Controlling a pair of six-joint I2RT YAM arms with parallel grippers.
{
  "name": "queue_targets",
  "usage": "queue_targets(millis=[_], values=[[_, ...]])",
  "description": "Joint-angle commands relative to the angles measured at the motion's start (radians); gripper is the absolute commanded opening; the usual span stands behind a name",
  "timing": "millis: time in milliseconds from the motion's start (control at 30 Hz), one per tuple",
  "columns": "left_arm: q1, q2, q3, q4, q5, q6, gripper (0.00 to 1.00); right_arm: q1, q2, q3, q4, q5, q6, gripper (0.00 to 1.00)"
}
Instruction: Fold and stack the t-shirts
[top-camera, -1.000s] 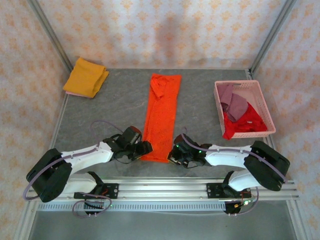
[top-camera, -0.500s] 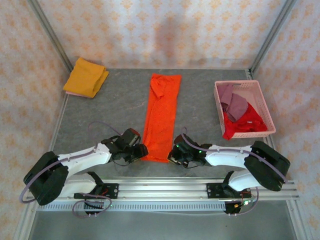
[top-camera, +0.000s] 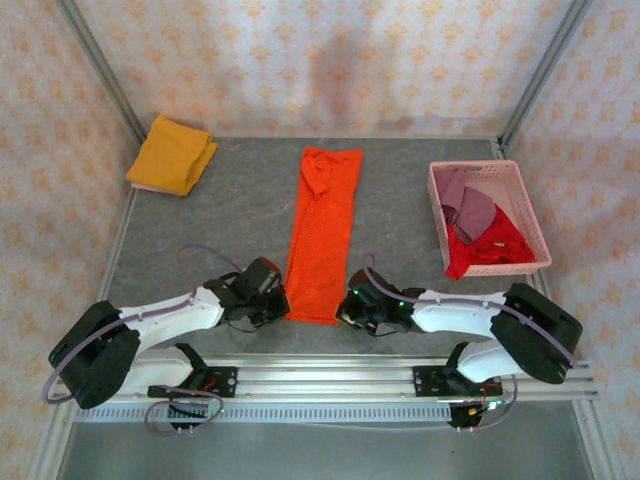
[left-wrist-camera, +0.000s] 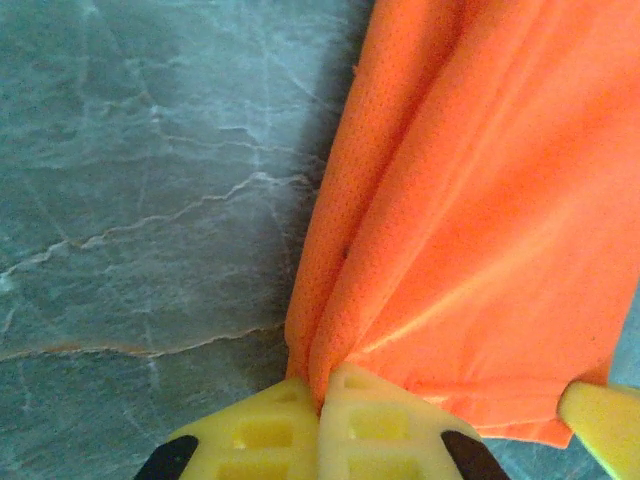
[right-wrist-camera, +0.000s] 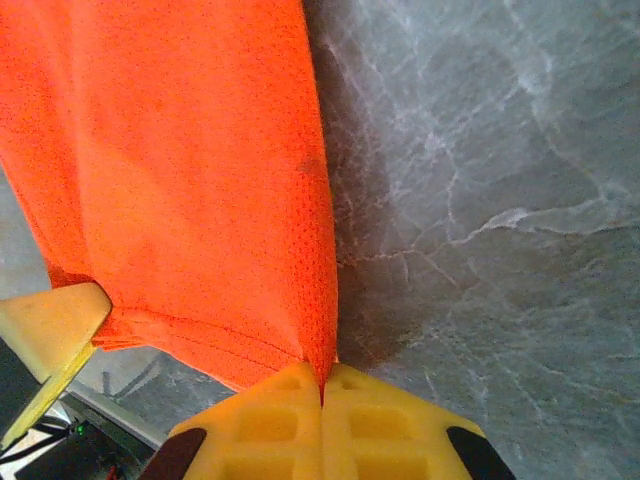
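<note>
The bright orange t-shirt (top-camera: 322, 230) lies folded into a long narrow strip down the middle of the table. My left gripper (top-camera: 284, 303) is shut on its near left corner, and the orange t-shirt (left-wrist-camera: 480, 200) bunches between the yellow fingers (left-wrist-camera: 260, 430). My right gripper (top-camera: 342, 307) is shut on the near right corner, where the orange t-shirt (right-wrist-camera: 190, 170) is pinched between the fingers (right-wrist-camera: 390, 420). A folded mustard yellow t-shirt (top-camera: 172, 153) rests at the back left. Red (top-camera: 490, 247) and dusty mauve (top-camera: 468, 205) t-shirts lie crumpled in the basket.
A pink lattice basket (top-camera: 538, 215) stands at the right side of the grey marbled table (top-camera: 230, 215). Metal frame posts and patterned walls close in the back and sides. A rail runs along the near edge.
My left gripper has shifted slightly left and closed in on the shirt's near left corner. The right gripper has stayed at the near right corner.
</note>
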Motion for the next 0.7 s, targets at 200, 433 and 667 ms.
queue_targets(millis=[200,433,667], values=[[-0.015,-0.091,0.058,-0.146,-0.043,0.048,0.0,0.008,-0.201,0.059,-0.2,0.098,-0.15,0.0],[-0.094,-0.13,0.092,-0.253,-0.047,0.028,0.0,0.092,-0.238,0.022,-0.205,0.068,-0.075,0.0],[-0.138,-0.196,0.142,-0.369,-0.083,0.005,0.0,0.125,-0.35,0.044,-0.303,0.182,-0.061,0.0]])
